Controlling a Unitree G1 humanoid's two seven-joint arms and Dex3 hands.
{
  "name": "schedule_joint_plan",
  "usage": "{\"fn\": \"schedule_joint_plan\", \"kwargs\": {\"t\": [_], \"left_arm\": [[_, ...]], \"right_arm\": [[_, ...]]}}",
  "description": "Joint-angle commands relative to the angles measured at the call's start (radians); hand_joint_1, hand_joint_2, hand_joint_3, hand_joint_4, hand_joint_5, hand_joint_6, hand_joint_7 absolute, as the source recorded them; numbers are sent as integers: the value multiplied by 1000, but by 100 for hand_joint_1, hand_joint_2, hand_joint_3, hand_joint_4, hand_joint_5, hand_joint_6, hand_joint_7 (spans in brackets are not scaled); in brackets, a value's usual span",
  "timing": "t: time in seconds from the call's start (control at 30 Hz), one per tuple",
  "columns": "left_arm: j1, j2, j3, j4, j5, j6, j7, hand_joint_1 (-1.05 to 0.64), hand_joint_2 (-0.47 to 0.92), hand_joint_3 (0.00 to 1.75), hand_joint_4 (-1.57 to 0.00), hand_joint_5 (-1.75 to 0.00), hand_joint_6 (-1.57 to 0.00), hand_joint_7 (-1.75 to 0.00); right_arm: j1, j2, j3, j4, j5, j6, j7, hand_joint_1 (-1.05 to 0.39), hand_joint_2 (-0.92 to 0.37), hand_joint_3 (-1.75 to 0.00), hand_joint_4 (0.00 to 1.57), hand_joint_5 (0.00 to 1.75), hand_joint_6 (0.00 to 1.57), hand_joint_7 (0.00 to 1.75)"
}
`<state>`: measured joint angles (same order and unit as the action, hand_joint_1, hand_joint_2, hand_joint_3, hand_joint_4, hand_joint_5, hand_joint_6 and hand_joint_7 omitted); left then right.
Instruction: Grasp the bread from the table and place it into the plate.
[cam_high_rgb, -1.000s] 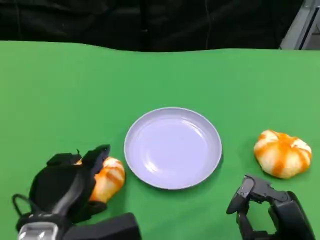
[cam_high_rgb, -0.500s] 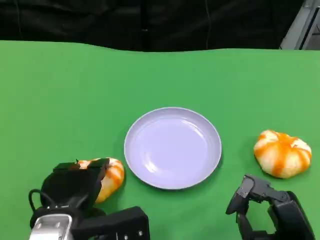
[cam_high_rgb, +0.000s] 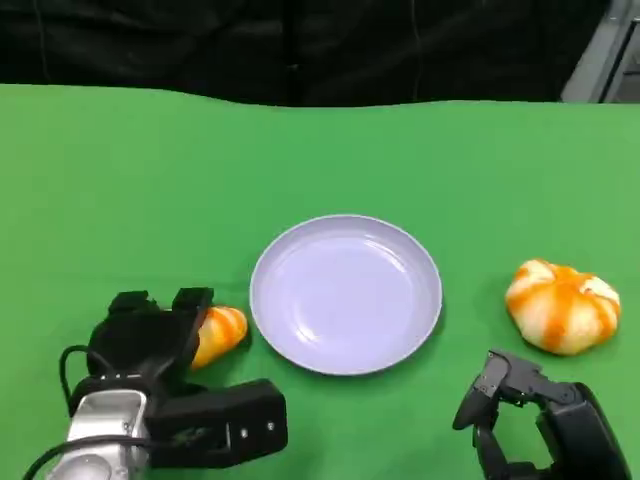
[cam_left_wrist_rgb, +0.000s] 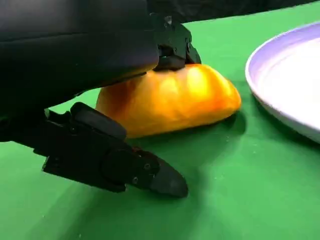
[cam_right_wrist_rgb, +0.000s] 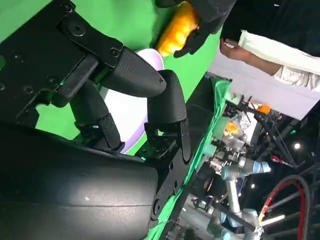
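At the left of the green table (cam_high_rgb: 120, 180), the left hand (cam_high_rgb: 150, 340) sits directly over the nearer bread (cam_high_rgb: 218, 333), its fingers curved down onto the loaf's top and far end; in the left wrist view the upper fingers (cam_left_wrist_rgb: 170, 42) press on the crust while a lower finger (cam_left_wrist_rgb: 125, 170) lies along the cloth just beside it, so the hand is still closing around the loaf, though the loaf seems to rest on the table, not yet lifted. This bread (cam_left_wrist_rgb: 170, 100) is a smooth, glossy, orange-yellow oval, its long axis pointing roughly toward the plate (cam_high_rgb: 345, 295), whose rim lies just to its right, near but apart. So the coming move is, by my judgement, a short lift and carry rightward over the rim. The plate is a shallow, pale lilac round dish with a smooth sheen and a raised edge. Further right lies a second bread (cam_high_rgb: 563, 305), round, lobed, white with orange streaks, well apart from the plate. Below it the right hand (cam_high_rgb: 530, 415) hovers over the table, holding nothing, fingers (cam_right_wrist_rgb: 135, 75) bent and closed.
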<state>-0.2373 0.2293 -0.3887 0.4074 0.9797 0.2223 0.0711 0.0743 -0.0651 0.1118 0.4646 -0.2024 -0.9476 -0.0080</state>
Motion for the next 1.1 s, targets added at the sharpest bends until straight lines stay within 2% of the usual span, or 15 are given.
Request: {"fn": "schedule_joint_plan", "kwargs": {"t": [0.03,0.07,0.1,0.13,0.2,0.23,0.27,0.33,0.4,0.57,0.73,0.9,1.07,1.1], "left_arm": [[72,32,-4,-12,-47,-38,63,-62,88,0,0,-105,-1,-59],[97,42,10,-41,-66,-89,134,-45,90,11,-32,-130,-32,-62],[116,50,21,-61,-83,-131,195,-33,91,21,-59,-146,-69,-47],[126,56,26,-68,-94,-159,235,-29,92,25,-69,-151,-87,-39],[129,61,25,-66,-104,-177,261,-26,92,27,-78,-156,-101,-31],[137,71,28,-83,-103,-191,288,-24,91,31,-80,-159,-106,-34],[142,78,30,-96,-102,-202,308,-22,82,50,-81,-164,-108,-51],[161,95,37,-132,-100,-220,347,-19,63,87,-82,-170,-101,-84],[173,104,42,-148,-98,-235,374,-18,58,95,-82,-172,-98,-95],[198,121,52,-187,-85,-258,435,-16,55,102,-85,-173,-94,-111],[232,133,64,-252,-79,-258,452,-14,53,100,-84,-175,-89,-128],[244,131,72,-273,-72,-257,446,-14,52,100,-84,-175,-88,-133],[274,137,88,-328,-61,-292,507,-12,48,103,-87,-173,-91,-131],[279,136,93,-341,-61,-309,536,-11,45,106,-88,-173,-89,-135]], "right_arm": [[1,-9,-5,-4,14,5,1,-53,-33,-145,81,175,77,152],[1,-9,-5,-6,13,6,1,-53,-33,-145,81,175,77,152],[1,-9,-5,-6,13,7,1,-52,-33,-145,80,175,77,152],[2,-10,-4,-7,14,7,2,-52,-33,-145,80,175,77,152],[2,-10,-4,-7,16,7,3,-53,-33,-145,80,175,77,152],[1,-10,-4,-7,13,9,2,-53,-33,-145,80,175,77,152],[1,-10,-4,-8,12,10,1,-53,-33,-145,81,175,77,152],[-1,-10,-4,-4,11,9,-1,-53,-33,-145,80,175,77,152],[-2,-10,-5,-1,11,7,-1,-53,-33,-145,80,175,77,152],[-4,-11,-6,0,8,8,-3,-53,-33,-145,81,175,77,152],[-4,-11,-7,0,2,6,-7,-52,-33,-145,81,175,77,152],[-4,-12,-7,0,-1,5,-10,-52,-34,-145,81,175,77,152],[-12,-10,-4,10,15,4,-1,-52,-33,-145,81,175,77,152],[-12,-11,-5,8,9,8,-4,-52,-34,-144,81,175,77,152]]}}
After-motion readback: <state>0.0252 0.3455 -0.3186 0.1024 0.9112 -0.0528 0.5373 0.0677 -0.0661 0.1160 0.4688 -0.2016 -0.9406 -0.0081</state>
